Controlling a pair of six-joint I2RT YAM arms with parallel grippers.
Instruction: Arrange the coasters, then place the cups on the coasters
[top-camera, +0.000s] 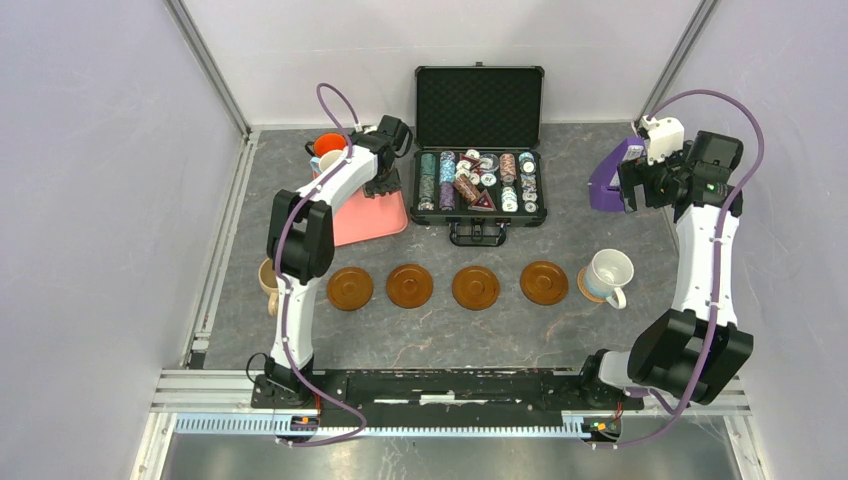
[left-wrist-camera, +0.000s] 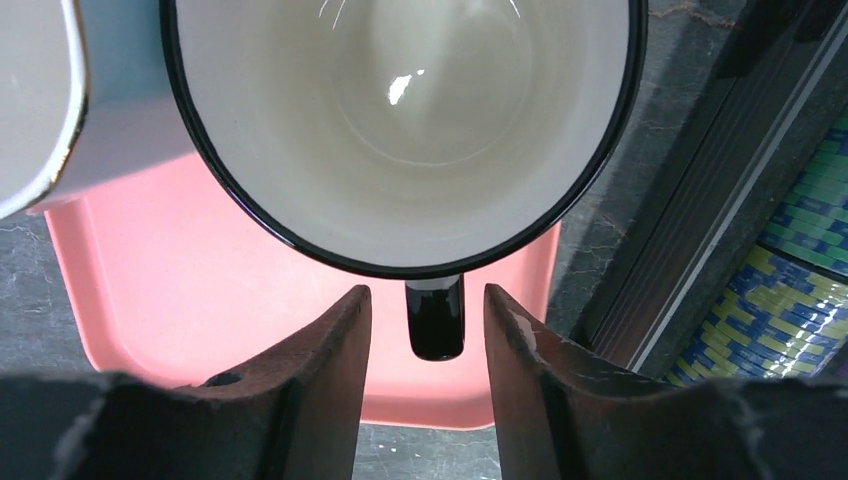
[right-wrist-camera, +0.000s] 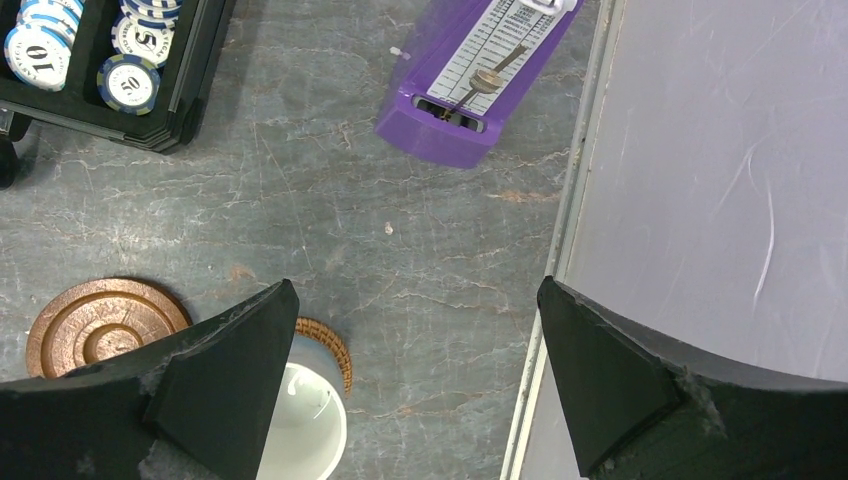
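Overhead view of a grey desk (top-camera: 440, 330) with two white robot arms. The left arm reaches to a pink tray (left-wrist-camera: 200, 300) at the far left. The left claw (left-wrist-camera: 427, 292) is partly open. Its two dark fingers (left-wrist-camera: 330, 360) stand either side of the black handle of a white mug with a dark rim (left-wrist-camera: 400, 130), with a gap on each side, so nothing is gripped. A light blue mug (left-wrist-camera: 130, 90) crowds in just beside it on the tray, and an orange mug (top-camera: 327, 145) stands behind. An open poker chip case (top-camera: 478, 150) lies just to the tray's right.

Four brown coasters (top-camera: 410, 286) lie bare in a row across the middle of the desk. At the row's right end a pale mug (top-camera: 610, 272) stands on a woven coaster (right-wrist-camera: 330, 340). A tan mug (top-camera: 268, 280) sits at the left end, half hidden by the left arm.

The right claw (right-wrist-camera: 415, 380) is spread wide and holds nothing. It hangs over bare desk near a purple metronome (right-wrist-camera: 480, 80).
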